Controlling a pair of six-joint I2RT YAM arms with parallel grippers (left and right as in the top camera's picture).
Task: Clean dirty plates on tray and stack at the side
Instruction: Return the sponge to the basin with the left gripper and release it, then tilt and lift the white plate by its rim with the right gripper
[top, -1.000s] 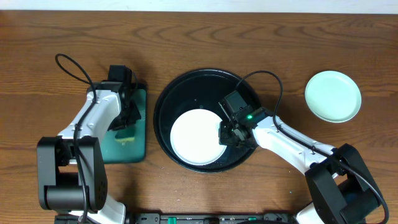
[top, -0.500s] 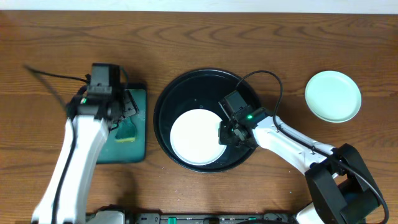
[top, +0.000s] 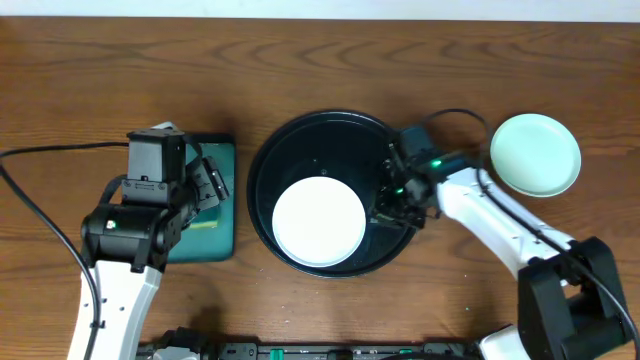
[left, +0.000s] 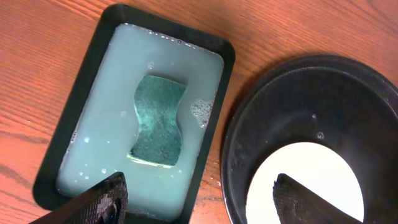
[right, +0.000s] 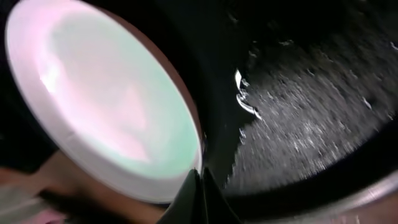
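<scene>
- The left gripper (left: 199, 186) is spread wide and holds nothing. Its two dark fingers (left: 102, 202) sit at the near corners of the wrist view.
- Between and beyond those fingers, the left wrist view shows a teal sponge (left: 158, 121) lying flat in cloudy water in the rectangular green tray (left: 230, 56). From overhead the arm covers most of this.
- The right gripper (top: 400, 197) hangs inside the right half of the round black tray (top: 330, 145). It is just beside the white plate (top: 318, 222) and apart from it.
- In the blurred right wrist view the fingertips look pressed together, with nothing between them.
- That close view shows water beads glinting on the black tray's floor. The plate there takes a pale pink and green cast.
- The white plate lies flat in the near-left part of the black tray, its face clean.
- A mint-green plate (top: 535, 153) rests on the wooden table (top: 320, 60), far right and well apart from the black tray.
- The left arm rises from the near-left edge, its wrist above the green tray.
- The right arm reaches in from the near-right corner, its forearm angled left and away.
</scene>
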